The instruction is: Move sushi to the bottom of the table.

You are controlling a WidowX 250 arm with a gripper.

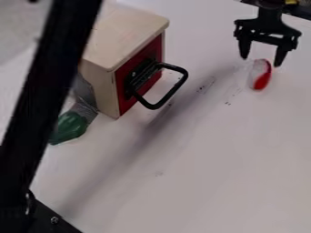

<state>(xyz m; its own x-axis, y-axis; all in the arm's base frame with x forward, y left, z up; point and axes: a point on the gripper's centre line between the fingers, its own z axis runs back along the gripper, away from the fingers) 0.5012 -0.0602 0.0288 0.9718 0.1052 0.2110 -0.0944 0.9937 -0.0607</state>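
Since the claw (pixel 261 62) hangs spread wide at just one end of the sushi (pixel 261 75), which lies on the upper right of the desk (pixel 213 173), closing there could squirt it loose.

Prob. a robotics lab: robot arm (pixel 269 17) over tbl (pixel 209 182).

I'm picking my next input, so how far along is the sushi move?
Done: the gripper looks lined up with the sushi, its open fingertips apart on either side of the sushi's upper end. In hand: nothing looks gripped yet. Left: the grasp, the carry and the release, since the sushi lies near the view's upper right, well away from the bottom of the table.
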